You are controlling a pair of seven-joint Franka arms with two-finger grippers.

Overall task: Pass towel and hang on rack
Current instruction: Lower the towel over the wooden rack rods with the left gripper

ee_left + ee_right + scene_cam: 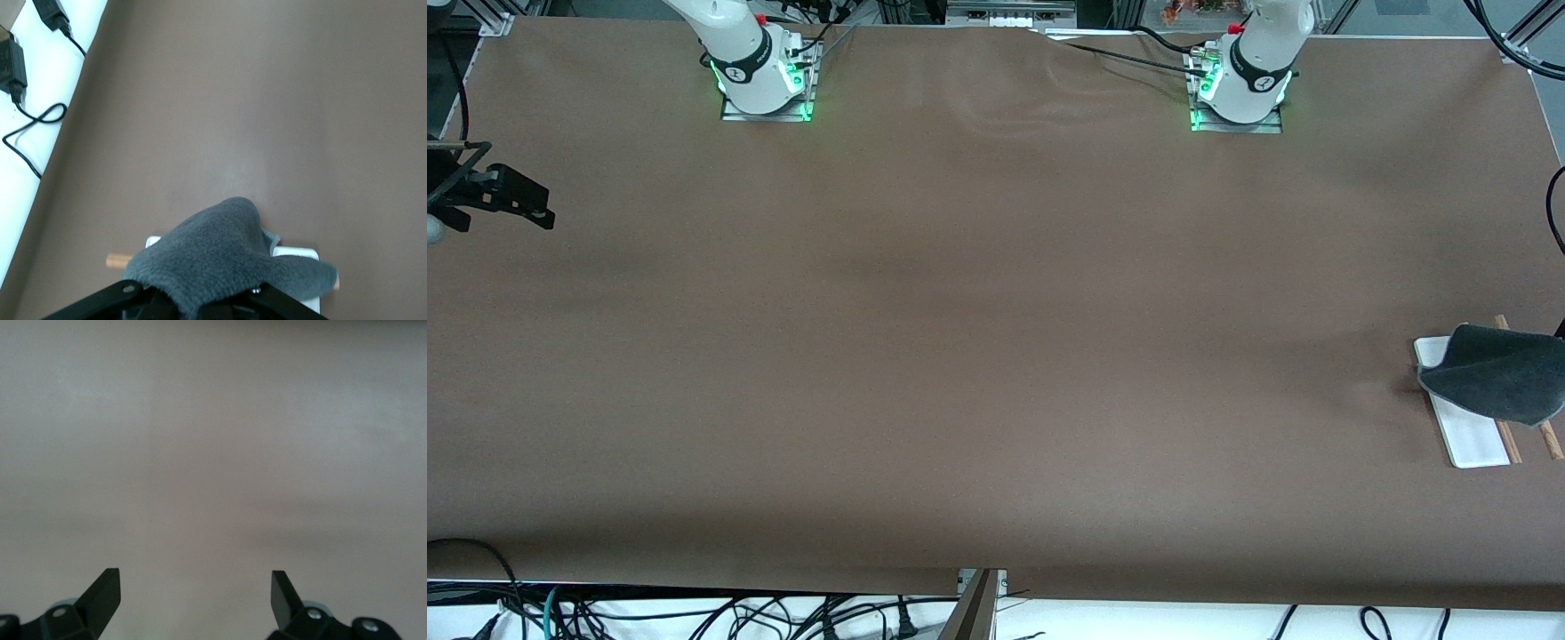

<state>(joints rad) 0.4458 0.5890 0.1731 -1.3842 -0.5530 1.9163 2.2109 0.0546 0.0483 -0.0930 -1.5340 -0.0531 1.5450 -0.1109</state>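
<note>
The towel point(1494, 382), dark grey face outward, is held above the rack point(1472, 440) at the left arm's end of the counter point(996, 338), covering the part of the white base farther from the front camera. The left claw point(200, 310) is over the rack, clamped on the towel. The right claw point(195, 593) waits over bare counter, fingers point(103, 590) apart, holding nothing.

You are reading no legible text, label, brand, number or sign in any view. The dark collars on the two arm bases point(765, 76) are showing small white marks, but these are not resolving into characters.
</note>
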